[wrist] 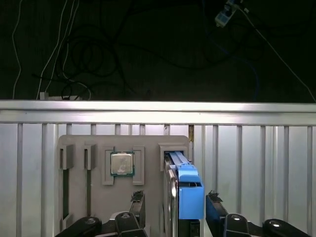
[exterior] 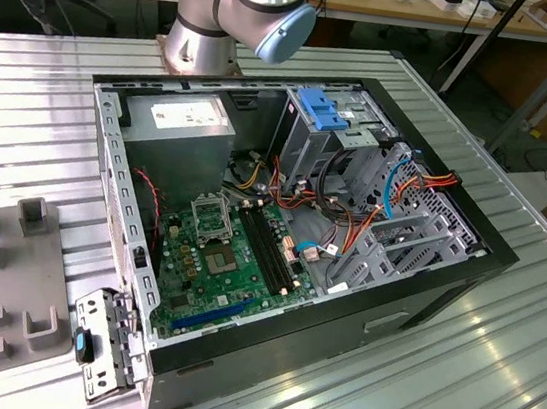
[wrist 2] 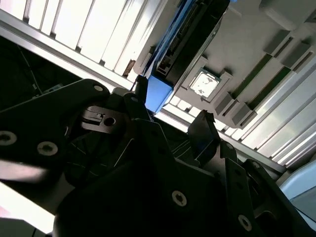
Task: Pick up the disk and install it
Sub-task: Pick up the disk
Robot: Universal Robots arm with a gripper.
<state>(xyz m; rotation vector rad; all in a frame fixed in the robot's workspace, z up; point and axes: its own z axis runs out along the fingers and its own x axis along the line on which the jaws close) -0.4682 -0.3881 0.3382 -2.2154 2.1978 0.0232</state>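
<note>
End effector [wrist: 175,200] sits with fingers apart either side of the disk [wrist: 190,190], which stands on edge in the grey holder [wrist: 148,143] on the table [wrist: 256,163]. We reckon it's not gripped yet, so the lift and the install into the case [exterior: 338,326] are left.

The desk [exterior: 451,389] is made of ribbed, shiny bare metal. The disk [wrist: 186,197] is edged with smooth blue plastic. The holder [wrist: 148,140] under it is finished in matt grey.
</note>
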